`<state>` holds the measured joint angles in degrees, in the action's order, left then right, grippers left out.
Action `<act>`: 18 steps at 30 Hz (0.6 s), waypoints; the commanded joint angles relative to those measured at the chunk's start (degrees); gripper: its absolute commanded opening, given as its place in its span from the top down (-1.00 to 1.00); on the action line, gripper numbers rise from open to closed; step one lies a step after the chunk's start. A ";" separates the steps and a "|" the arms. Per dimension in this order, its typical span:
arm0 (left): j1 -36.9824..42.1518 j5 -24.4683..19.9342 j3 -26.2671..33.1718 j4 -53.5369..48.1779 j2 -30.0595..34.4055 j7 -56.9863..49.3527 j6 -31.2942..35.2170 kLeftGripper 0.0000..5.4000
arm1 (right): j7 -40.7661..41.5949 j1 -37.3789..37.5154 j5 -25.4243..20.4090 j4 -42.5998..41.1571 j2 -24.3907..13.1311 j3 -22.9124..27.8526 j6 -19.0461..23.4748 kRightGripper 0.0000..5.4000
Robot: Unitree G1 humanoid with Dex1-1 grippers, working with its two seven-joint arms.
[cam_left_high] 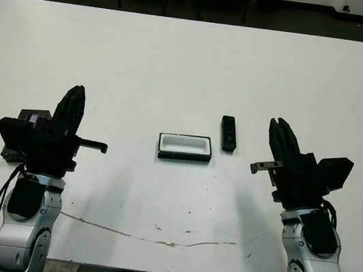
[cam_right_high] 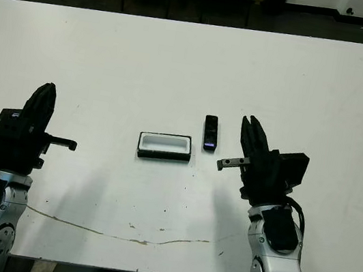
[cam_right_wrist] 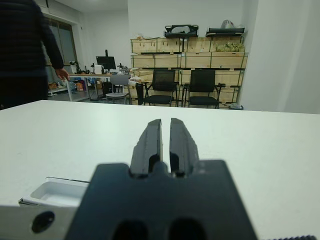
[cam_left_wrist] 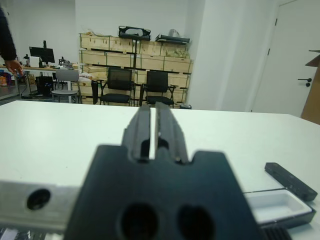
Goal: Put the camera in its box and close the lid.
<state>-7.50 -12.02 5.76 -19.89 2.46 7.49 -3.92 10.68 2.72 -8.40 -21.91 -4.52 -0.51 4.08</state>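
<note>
Opening step, nothing grasped. Right gripper (cam_left_high: 280, 129) and left gripper (cam_left_high: 74, 100) pressed together, empty. Camera (cam_left_high: 229, 133) on counter (cam_left_high: 193, 62) just inboard of right gripper, beside open box (cam_left_high: 184, 147). Lid (cam_left_high: 25, 126) under left gripper. Next, likely: spread right gripper, reach camera.

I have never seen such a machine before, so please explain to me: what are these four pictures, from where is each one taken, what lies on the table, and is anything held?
This is a humanoid robot with two arms at a white table. The two upper pictures come from a camera on its head, looking down. The two lower ones come from cameras on its wrists, looking along the fingers.

The left gripper and the right gripper each have two black fingers, pressed nearly together. Neither holds anything.

In the middle lies the open box, white inside and empty. Just right of it, apart from it, lies the camera, a slim black bar. A dark object sits behind the left gripper, mostly hidden; I cannot identify it.
</note>
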 commanded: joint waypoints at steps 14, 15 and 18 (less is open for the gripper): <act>-1.18 -0.24 0.38 0.37 0.18 -0.56 1.45 0.99 | -2.05 -1.09 2.40 -0.02 0.14 -1.38 3.28 1.00; -1.15 -0.14 0.32 0.27 0.24 -0.59 1.51 0.99 | -2.72 -1.71 2.65 -0.68 0.43 -1.71 4.55 1.00; -0.78 0.20 0.17 0.83 0.35 -0.42 0.84 0.99 | -5.46 -4.41 4.79 -2.64 1.28 -3.21 9.52 1.00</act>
<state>-7.79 -12.05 5.79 -19.88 2.44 7.12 -3.54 6.54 -0.43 -4.97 -23.83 -3.57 -3.08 10.52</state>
